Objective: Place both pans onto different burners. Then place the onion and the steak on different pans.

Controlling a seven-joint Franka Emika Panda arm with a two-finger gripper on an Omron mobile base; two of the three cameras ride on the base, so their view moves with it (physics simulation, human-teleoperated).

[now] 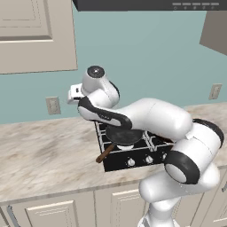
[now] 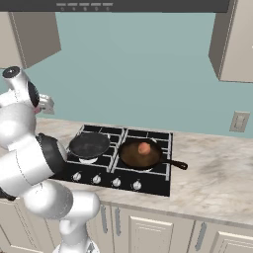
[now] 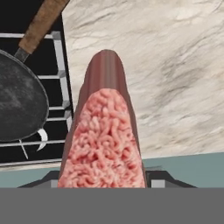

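Everything I see is evenly and flatly lit, bright with no glare and only a faint shadow under my arm (image 1: 155, 117). Edges look coarse and pixelated; the steak (image 3: 104, 131) close to my camera is soft-textured.

Onion (image 2: 144, 147) in reddish-brown pan (image 2: 133, 157); black pan (image 2: 89, 145) beside it; pink steak (image 3: 104, 140) aloft.

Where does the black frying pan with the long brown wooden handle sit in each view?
Left base view: black frying pan at centre, on the cooktop's front-left burner, partly behind the white arm, handle pointing lower left.
Right base view: left of centre, on the front-left burner.
Hand view: left edge, handle toward the top.
Shared landmark: the black four-burner cooktop under it.
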